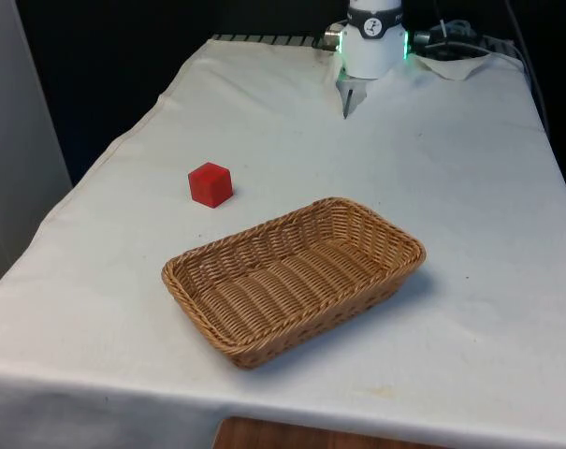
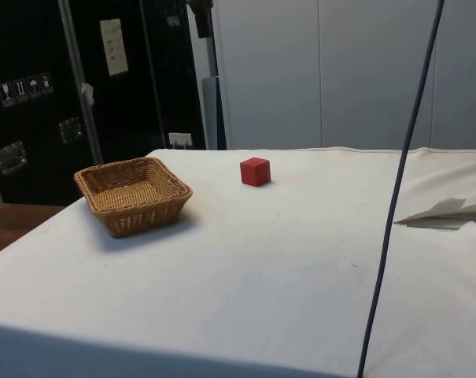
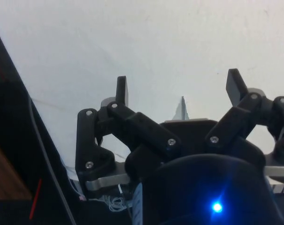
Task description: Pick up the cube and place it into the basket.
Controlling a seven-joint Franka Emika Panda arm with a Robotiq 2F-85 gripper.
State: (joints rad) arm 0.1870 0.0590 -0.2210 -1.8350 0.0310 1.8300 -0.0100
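A red cube (image 1: pixel 210 183) sits on the white cloth toward the front view's left, a short way behind the basket; in the side view the cube (image 2: pixel 255 171) lies right of the basket. The woven wicker basket (image 1: pixel 294 277) lies empty near the table's front, and its rim (image 2: pixel 132 191) is at the side view's left. My gripper (image 3: pixel 178 87) is open, its two black fingers (image 3: pixel 121 91) spread wide with nothing between them, above bare white cloth and apart from cube and basket.
The robot's white base (image 1: pixel 373 42) stands at the table's far end with a folded bit of cloth (image 1: pixel 355 96) before it. A cable (image 2: pixel 395 206) hangs across the side view. The table edge drops off near the basket.
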